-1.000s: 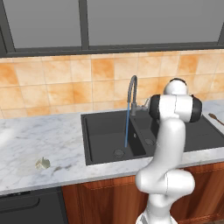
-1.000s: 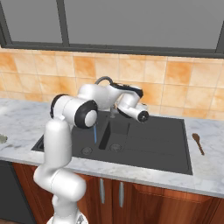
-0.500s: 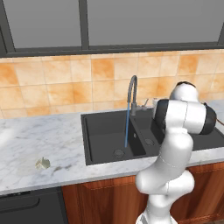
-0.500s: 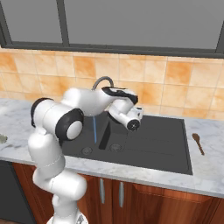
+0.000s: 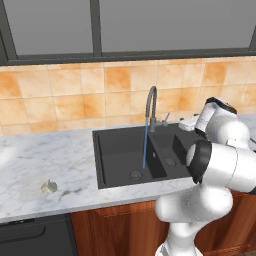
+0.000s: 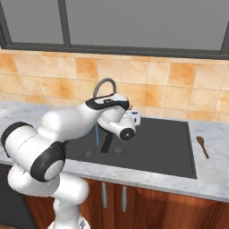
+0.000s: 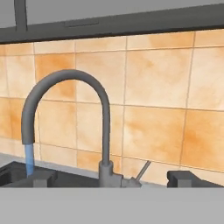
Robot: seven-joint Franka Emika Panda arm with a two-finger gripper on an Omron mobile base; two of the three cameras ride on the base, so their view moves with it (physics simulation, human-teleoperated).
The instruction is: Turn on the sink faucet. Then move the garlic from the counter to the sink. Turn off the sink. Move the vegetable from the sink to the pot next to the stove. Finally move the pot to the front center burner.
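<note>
A blue stream of water [image 5: 145, 145] falls straight from the sink faucet [image 5: 150, 107] into the wide left bowl of the black sink [image 5: 117, 155], landing near the round drain. The dark gooseneck rises upright at the back rim between the two bowls, its arch bending leftward in the left base view so the spout mouth points down; its small lever handle [image 7: 142, 169] slants up and to the right from the base in the hand view.

The garlic [image 5: 48, 187] lies on the white marble counter [image 5: 45, 160], well to the left of the sink and near the front edge; it is too small to tell which way its tip points.

The gripper [image 7: 111, 179] hangs just in front of the faucet, level with its base, its two dark fingertips [image 7: 41, 178] spread wide with nothing between them. In both base views the white arm covers much of the hand, and it hides part of the narrower right bowl in the left base view.

A wooden spoon [image 6: 202, 146] rests on the counter to the right of the sink. Orange tiles [image 5: 75, 95] back the counter below a dark-framed window.
</note>
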